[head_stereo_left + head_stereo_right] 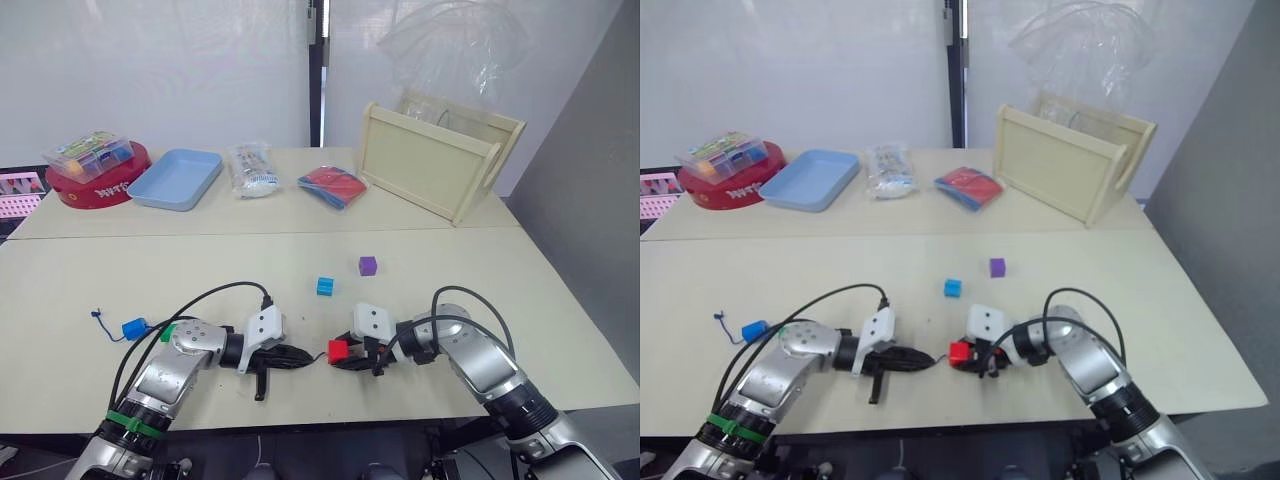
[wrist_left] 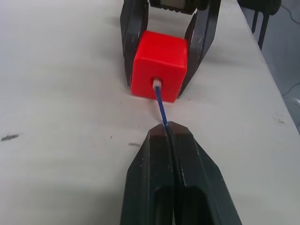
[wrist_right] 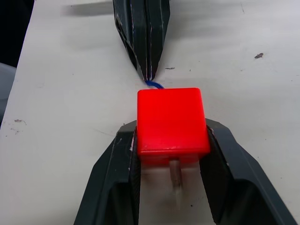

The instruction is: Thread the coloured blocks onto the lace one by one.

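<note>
Both sets of jaws are clenched: the left gripper [image 2: 169, 129] pinches the lace [image 2: 161, 107] just behind its pale tip, and the right gripper [image 3: 171, 140] clamps the red block [image 3: 171, 119] from both sides. The pale tip sits in the hole of the red block, and in the right wrist view a pale stub pokes out of the block's far face. The 2 grippers meet nose to nose on the beige table [image 1: 90, 270], close to its near edge.

Taking the red block as the landmark: the cyan block [image 1: 325, 286] lies a little beyond it, the purple block [image 1: 368, 265] farther back and to the right. Well to its left the blue block [image 1: 134, 328] sits on the lace's tail end, with the green block [image 1: 167, 333] just beside it.

Far behind the red block, a second table holds a wooden crate [image 1: 437, 160], a red packet [image 1: 333, 186], a clear bag [image 1: 251, 168], a blue tray [image 1: 177, 178] and a clear box [image 1: 88, 154] on a red tin [image 1: 95, 187]. White panels [image 1: 150, 70] close off the room behind.
</note>
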